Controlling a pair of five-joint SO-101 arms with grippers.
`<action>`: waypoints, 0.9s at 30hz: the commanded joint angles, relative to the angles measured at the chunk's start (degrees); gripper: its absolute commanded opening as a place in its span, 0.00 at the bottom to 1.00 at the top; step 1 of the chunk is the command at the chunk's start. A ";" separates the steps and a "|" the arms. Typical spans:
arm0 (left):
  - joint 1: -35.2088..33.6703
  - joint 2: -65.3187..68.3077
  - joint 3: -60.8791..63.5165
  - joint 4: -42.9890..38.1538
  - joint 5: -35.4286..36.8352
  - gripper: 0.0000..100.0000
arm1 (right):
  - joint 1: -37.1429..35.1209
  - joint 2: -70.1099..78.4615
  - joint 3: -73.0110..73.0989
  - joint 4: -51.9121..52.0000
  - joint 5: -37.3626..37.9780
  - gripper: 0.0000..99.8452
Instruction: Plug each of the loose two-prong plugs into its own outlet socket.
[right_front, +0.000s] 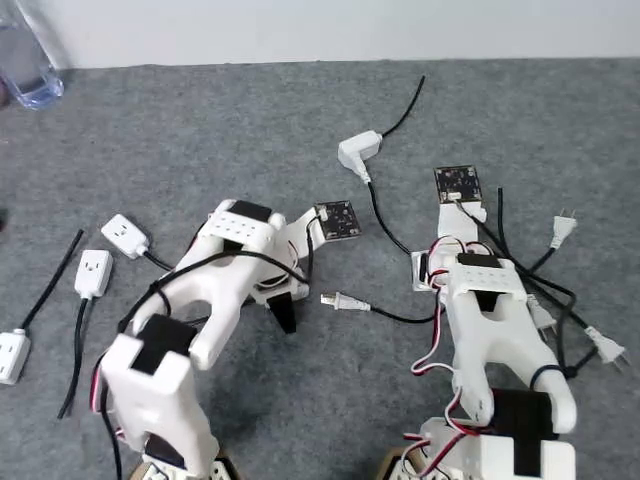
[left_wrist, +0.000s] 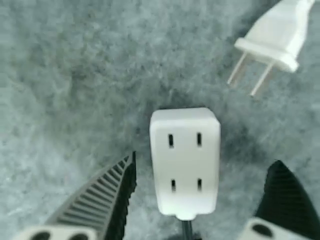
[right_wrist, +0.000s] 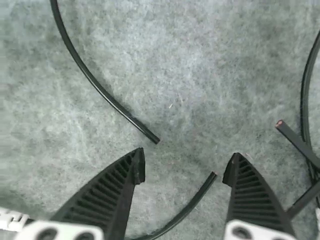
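Observation:
A white outlet socket (left_wrist: 185, 160) with two pairs of slots lies on the grey carpet between the fingers of my open left gripper (left_wrist: 204, 164); the fingers do not touch it. Just beyond it lies a white two-prong plug (left_wrist: 277, 40), prongs pointing toward the socket. In the high view this plug (right_front: 335, 299) lies right of the left gripper (right_front: 280, 305). My right gripper (right_wrist: 187, 156) hangs open over bare carpet, with black cable ends (right_wrist: 150, 136) before its fingers. The right arm (right_front: 485, 300) stands at the right of the table.
More white outlet sockets lie at the left (right_front: 125, 235), (right_front: 93, 272), (right_front: 12, 355). An angled white plug (right_front: 360, 150) lies at the back. Three further plugs (right_front: 565, 228), (right_front: 610, 350) and tangled black cables lie by the right arm. A clear bottle (right_front: 25, 70) stands far left.

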 joint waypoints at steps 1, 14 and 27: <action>0.18 0.35 -3.74 3.08 0.44 0.38 | -0.57 -0.13 -3.96 -0.92 -0.26 0.26; 1.67 0.44 -3.65 5.45 0.44 0.21 | -0.66 1.01 -3.96 -2.24 -0.26 0.26; 2.55 0.44 -3.65 10.46 -2.29 0.01 | -0.40 4.35 -6.86 -0.66 -0.18 0.26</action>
